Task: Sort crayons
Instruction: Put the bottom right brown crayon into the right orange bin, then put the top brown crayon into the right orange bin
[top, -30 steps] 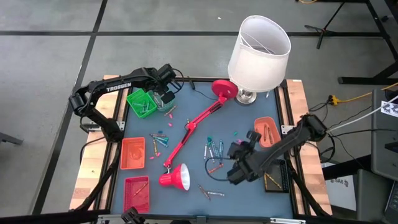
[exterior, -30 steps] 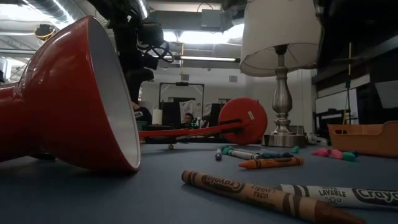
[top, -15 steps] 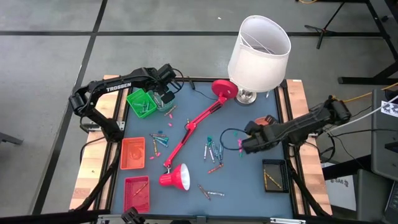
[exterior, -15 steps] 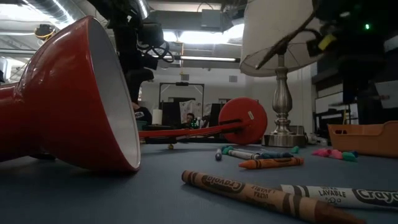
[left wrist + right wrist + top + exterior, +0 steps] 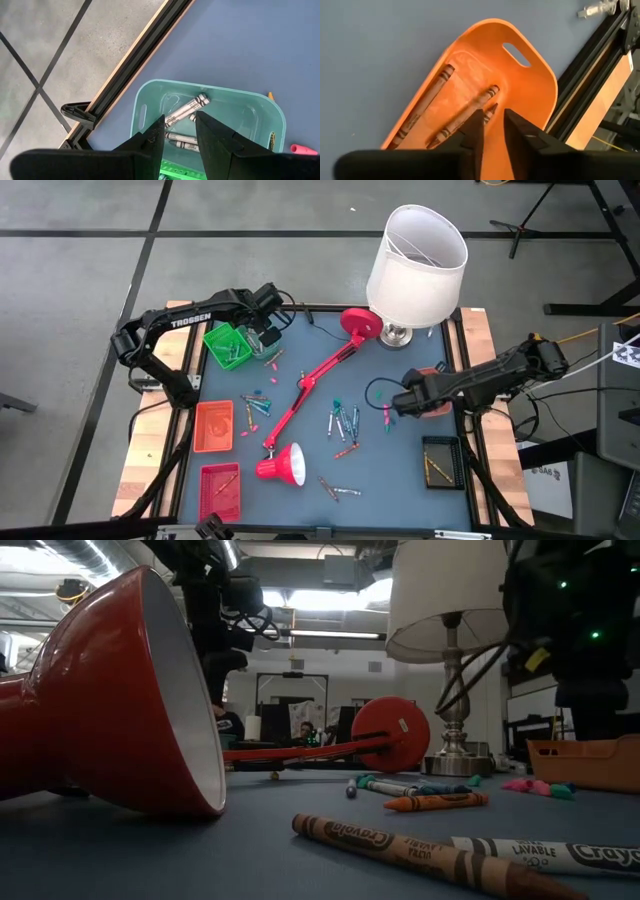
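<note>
Right gripper point(image 5: 489, 131): dark fingers slightly parted, nothing gripped, above smooth orange plastic tray point(image 5: 530, 82) at table's right side. Tray holds paper-wrapped brown crayons point(image 5: 462, 116). Left gripper point(image 5: 179, 135): narrow gap, empty, over glossy green bin point(image 5: 272, 117) holding grey sticks.

The worktop point(image 5: 400, 470) is a matt, smooth blue-grey sheet with bare wood edges point(image 5: 148, 435). The red lamp shade point(image 5: 120, 700) looks glossy. The crayons point(image 5: 400, 852) wear matt paper wrappers. The orange tray point(image 5: 470, 100) is smooth, slightly shiny plastic.
</note>
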Robot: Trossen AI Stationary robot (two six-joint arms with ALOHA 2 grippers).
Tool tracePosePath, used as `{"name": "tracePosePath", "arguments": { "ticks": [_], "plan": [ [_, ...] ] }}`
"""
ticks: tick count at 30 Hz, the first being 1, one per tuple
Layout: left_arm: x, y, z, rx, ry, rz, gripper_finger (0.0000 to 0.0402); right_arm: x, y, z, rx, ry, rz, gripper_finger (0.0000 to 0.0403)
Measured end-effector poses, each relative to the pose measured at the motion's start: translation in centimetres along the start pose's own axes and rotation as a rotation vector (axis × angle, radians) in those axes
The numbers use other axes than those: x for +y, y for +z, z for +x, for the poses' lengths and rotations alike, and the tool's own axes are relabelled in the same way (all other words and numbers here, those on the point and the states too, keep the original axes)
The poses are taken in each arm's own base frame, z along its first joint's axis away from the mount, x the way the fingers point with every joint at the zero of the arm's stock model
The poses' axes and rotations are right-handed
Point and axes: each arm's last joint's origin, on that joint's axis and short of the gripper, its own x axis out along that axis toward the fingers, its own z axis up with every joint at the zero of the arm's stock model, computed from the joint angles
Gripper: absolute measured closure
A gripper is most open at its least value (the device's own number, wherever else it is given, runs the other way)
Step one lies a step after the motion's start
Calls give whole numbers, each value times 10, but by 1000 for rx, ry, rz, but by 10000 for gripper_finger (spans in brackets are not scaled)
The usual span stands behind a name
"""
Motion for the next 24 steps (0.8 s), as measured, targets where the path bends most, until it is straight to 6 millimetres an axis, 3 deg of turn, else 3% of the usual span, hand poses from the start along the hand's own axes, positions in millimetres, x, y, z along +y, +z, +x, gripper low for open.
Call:
{"name": "tracePosePath", "arguments": {
  "ticks": [9, 24],
  "plan": [
    [0, 0, 0, -1, 0, 0, 308, -1, 1, 1, 5, -3, -16, 257],
    [0, 0, 0, 0, 0, 0, 308, -3, 0, 1, 13, -16, -25, 253]
  ]
}}
